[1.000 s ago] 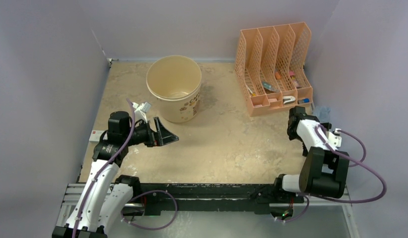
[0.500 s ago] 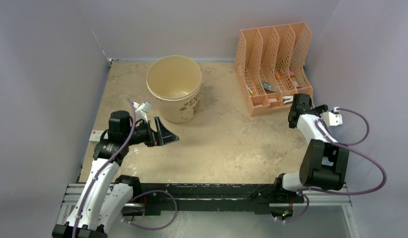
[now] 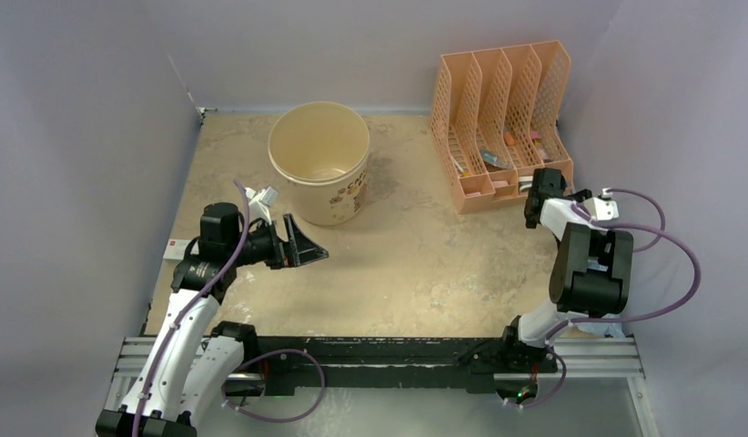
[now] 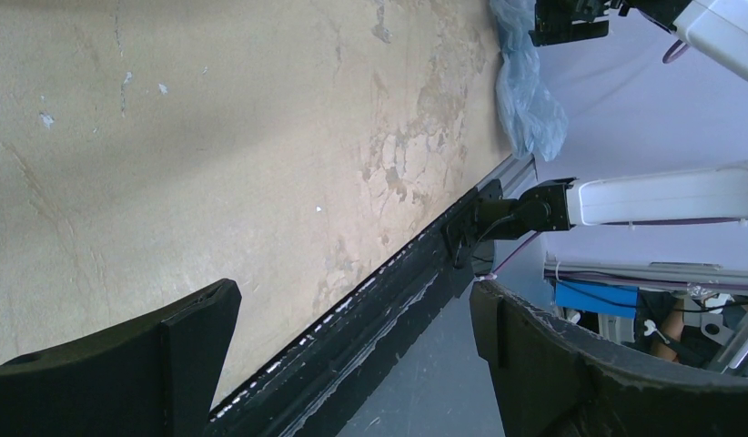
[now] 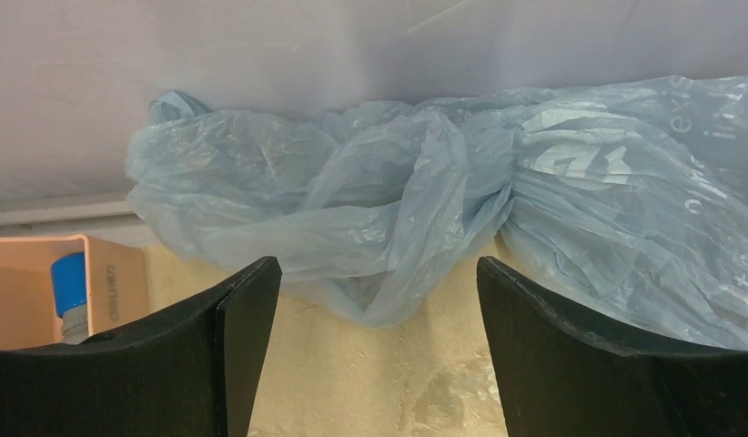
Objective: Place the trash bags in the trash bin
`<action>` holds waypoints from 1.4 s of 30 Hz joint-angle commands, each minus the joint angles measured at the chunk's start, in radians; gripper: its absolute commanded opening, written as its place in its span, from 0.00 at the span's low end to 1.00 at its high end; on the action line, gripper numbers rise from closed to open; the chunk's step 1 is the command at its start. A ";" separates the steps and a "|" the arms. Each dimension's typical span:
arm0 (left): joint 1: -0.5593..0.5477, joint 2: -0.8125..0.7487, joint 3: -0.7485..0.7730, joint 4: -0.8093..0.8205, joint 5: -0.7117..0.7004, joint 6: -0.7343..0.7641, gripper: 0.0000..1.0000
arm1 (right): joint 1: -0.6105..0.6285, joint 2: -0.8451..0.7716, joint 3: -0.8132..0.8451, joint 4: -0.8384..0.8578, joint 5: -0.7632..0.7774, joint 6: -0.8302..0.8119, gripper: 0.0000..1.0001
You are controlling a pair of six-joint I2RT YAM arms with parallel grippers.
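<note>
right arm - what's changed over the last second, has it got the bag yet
Not yet. The right gripper moved away from the near edge to beside the orange file organizer, and its elbow followed. It is open and faces the trash bag, which lies against the wall, with nothing gripped. The left gripper, also open, and the trash bin stayed where they were.

The cream trash bin [image 3: 318, 164] stands at eleven o'clock on the tabletop [image 3: 416, 264], and the orange mesh organizer [image 3: 502, 123] at one o'clock. The left gripper [image 3: 307, 241] — jaws apart — is just at the bin's six o'clock. The right gripper [image 3: 540, 188] is beside the organizer's near right corner.
</note>
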 commanded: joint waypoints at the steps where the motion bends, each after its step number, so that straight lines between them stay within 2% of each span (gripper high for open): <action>1: -0.004 -0.004 0.002 0.046 0.025 0.032 1.00 | -0.014 -0.013 0.045 0.008 0.031 -0.021 0.82; 13: -0.003 -0.004 0.001 0.048 0.022 0.028 1.00 | -0.085 0.026 0.075 -0.013 -0.066 -0.045 0.81; 19: -0.003 -0.006 0.000 0.046 0.020 0.026 1.00 | -0.092 0.064 0.074 -0.010 -0.118 -0.034 0.72; 24: -0.003 -0.006 0.001 0.044 0.017 0.026 1.00 | -0.091 0.061 0.028 -0.023 -0.096 0.045 0.51; 27: -0.003 -0.005 0.000 0.048 0.017 0.025 1.00 | -0.090 -0.014 -0.022 0.072 -0.100 -0.040 0.24; 30: -0.003 -0.006 0.000 0.048 0.016 0.024 1.00 | -0.086 -0.140 -0.047 0.121 -0.128 -0.145 0.11; 34: -0.003 -0.012 -0.003 0.052 0.011 0.021 1.00 | -0.073 -0.359 -0.125 0.228 -0.335 -0.309 0.05; 36: -0.003 -0.015 -0.002 0.051 0.011 0.021 1.00 | -0.073 -0.498 -0.197 0.309 -0.497 -0.362 0.00; 39: -0.003 -0.028 -0.005 0.052 0.014 0.020 1.00 | -0.073 -0.706 -0.305 0.396 -0.764 -0.418 0.00; 42: -0.003 -0.027 -0.007 0.061 0.016 0.020 1.00 | -0.070 -0.858 -0.349 0.390 -1.049 -0.473 0.00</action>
